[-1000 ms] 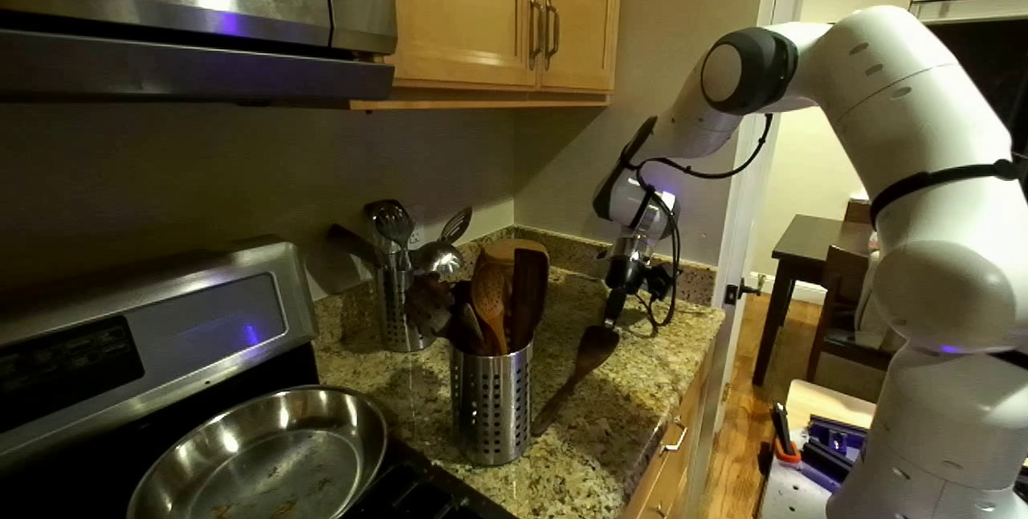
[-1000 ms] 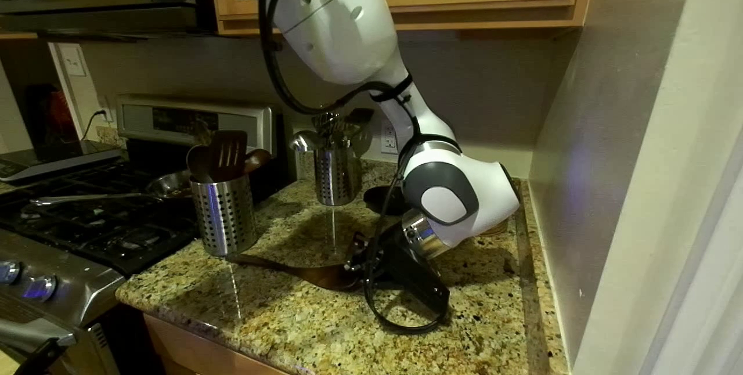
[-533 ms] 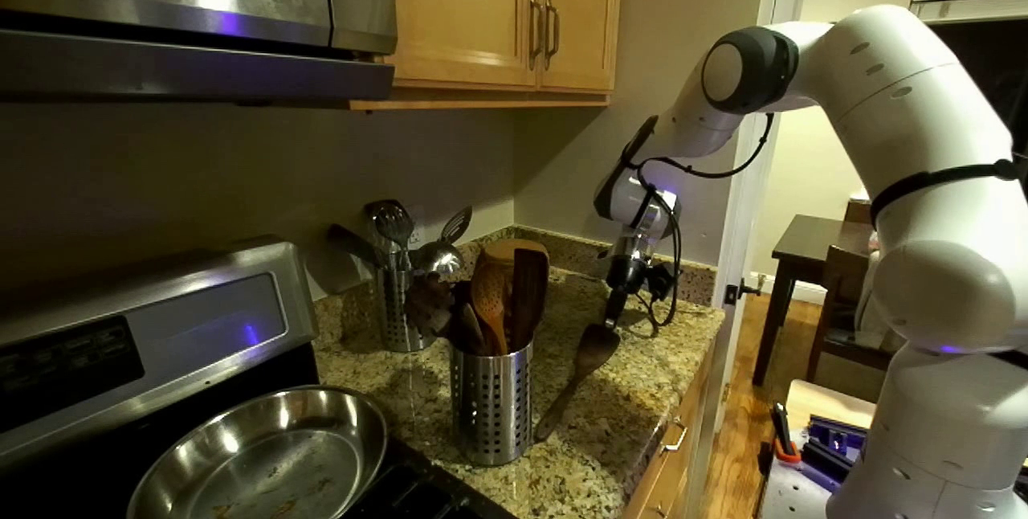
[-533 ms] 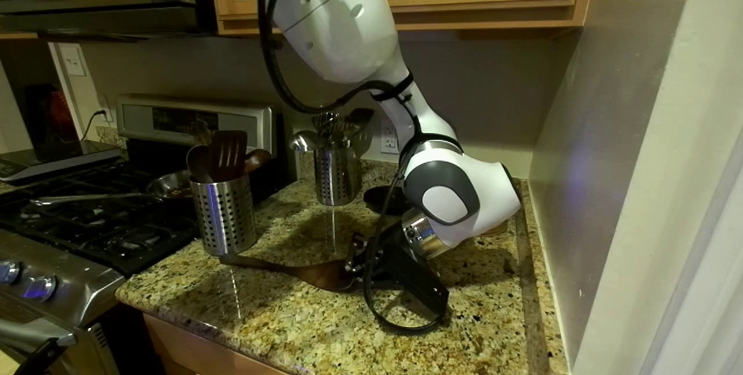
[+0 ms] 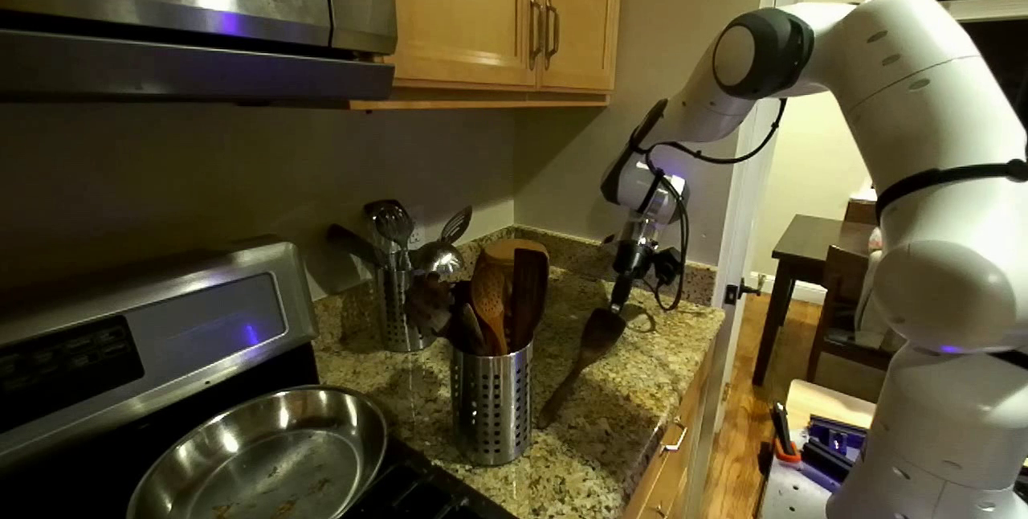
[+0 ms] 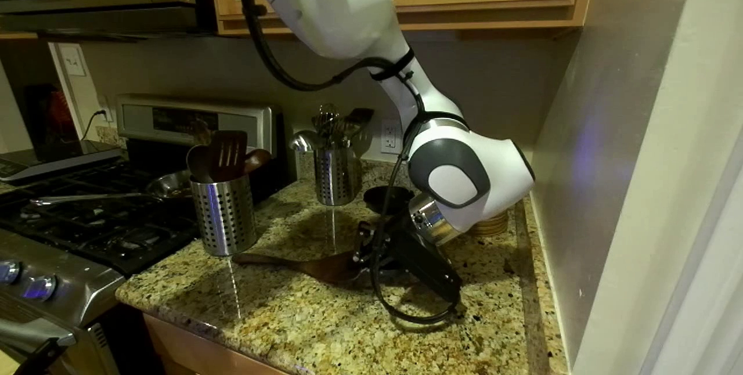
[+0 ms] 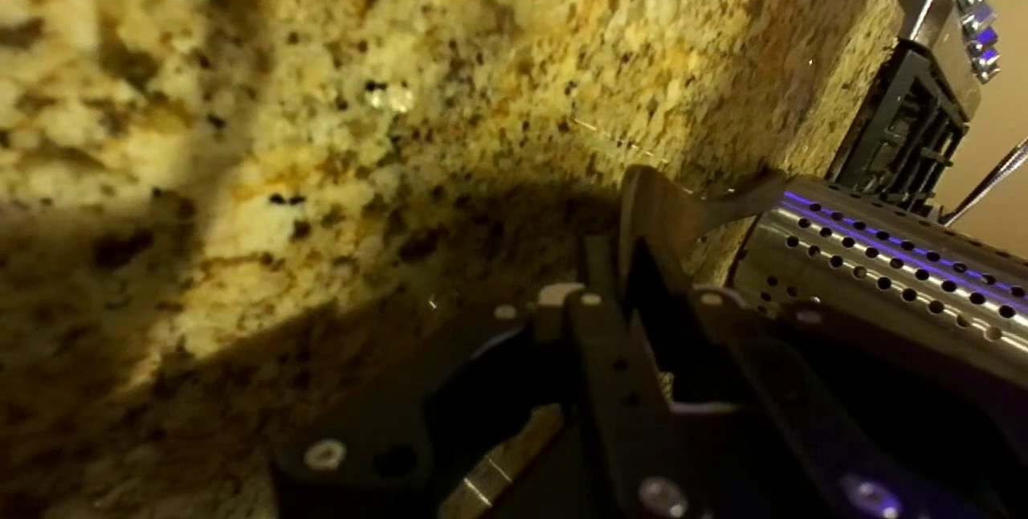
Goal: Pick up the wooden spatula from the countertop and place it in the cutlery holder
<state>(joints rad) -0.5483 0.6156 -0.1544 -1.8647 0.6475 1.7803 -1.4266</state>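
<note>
The wooden spatula (image 5: 601, 334) is gripped at the edge of its broad dark-brown head by my gripper (image 5: 617, 307). Both fingers pinch that head (image 7: 665, 210) in the wrist view. Its thin handle (image 6: 264, 259) slopes down and away from me, its end close to the base of the cutlery holder (image 6: 225, 221). Whether that end touches the countertop (image 6: 278, 328) I cannot tell; the head looks slightly raised. The holder, a perforated steel cylinder (image 5: 491, 410), stands upright with several wooden utensils in it.
A similar steel cup (image 6: 335, 175) with metal ladles and a whisk stands farther back. A steel pan (image 5: 265, 455) sits on the stove beside the holder. A dark bowl (image 6: 388, 199) lies behind my gripper, and the wall (image 6: 603, 148) rises close by.
My gripper has closed on the spatula's head and risen a little, and the head has come up with it. The handle end has shifted slightly near the holder's base.
</note>
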